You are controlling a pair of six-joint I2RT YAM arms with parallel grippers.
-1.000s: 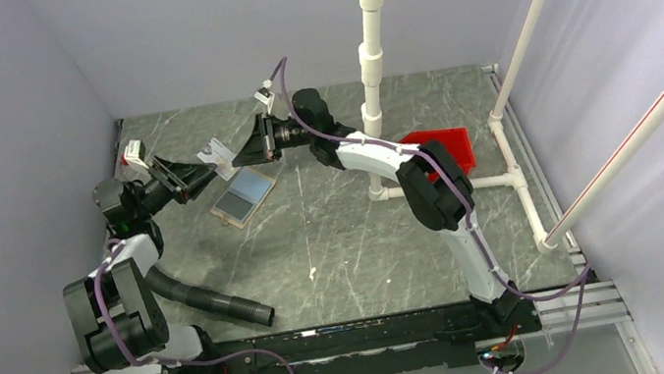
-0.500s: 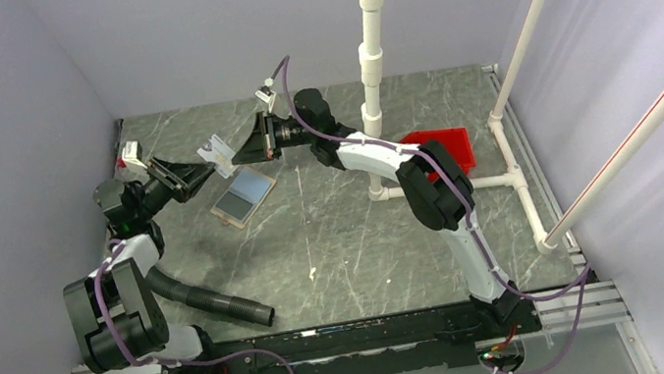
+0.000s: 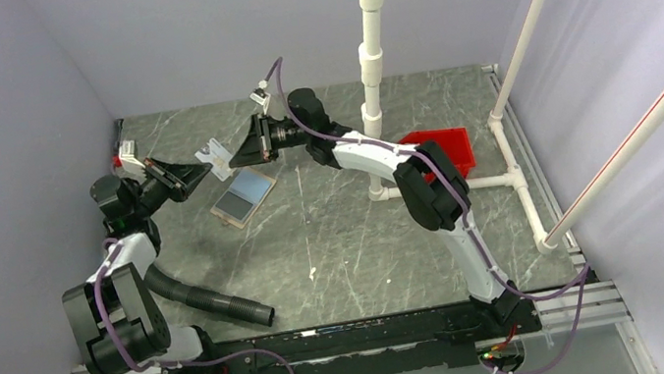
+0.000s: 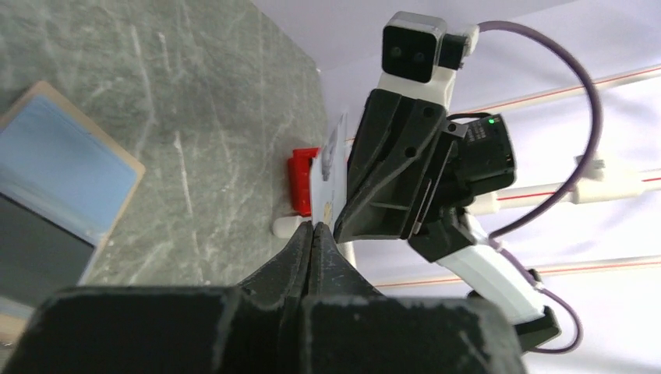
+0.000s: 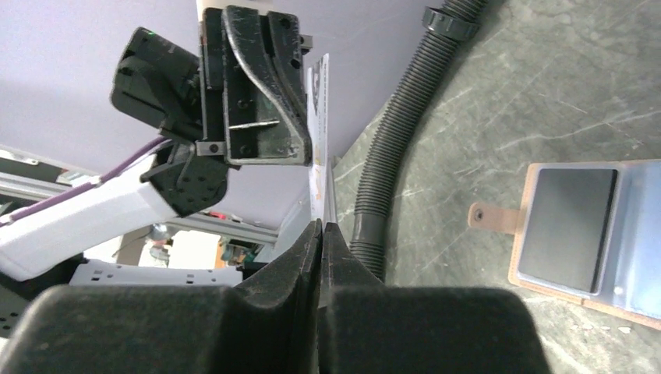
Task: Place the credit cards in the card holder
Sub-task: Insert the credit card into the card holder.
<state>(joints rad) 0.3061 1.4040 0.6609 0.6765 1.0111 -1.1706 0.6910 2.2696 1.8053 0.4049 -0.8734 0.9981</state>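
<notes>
Grey marble table and white pipe frame at back, same as half a second ago. Stretched toward far left, right arm; angled in from the left edge, left arm. Both nudged slightly leftward versus earlier frame. Unmoved: black ribbed hose near left base, red tray beside foot of pipe frame. Open card holder flat on table, bluish-grey inside up, tan tab out one side, just below where the grippers meet; no shift. In the air above table, left gripper and right gripper tip to tip. Left wrist view: fingers clenched on one edge of credit cards. Right wrist view: fingers pinched tight on opposite edge. Pale credit cards held on edge between both, off the table, apart from card holder, carried a touch left with the grippers. Number of cards: cannot tell.
</notes>
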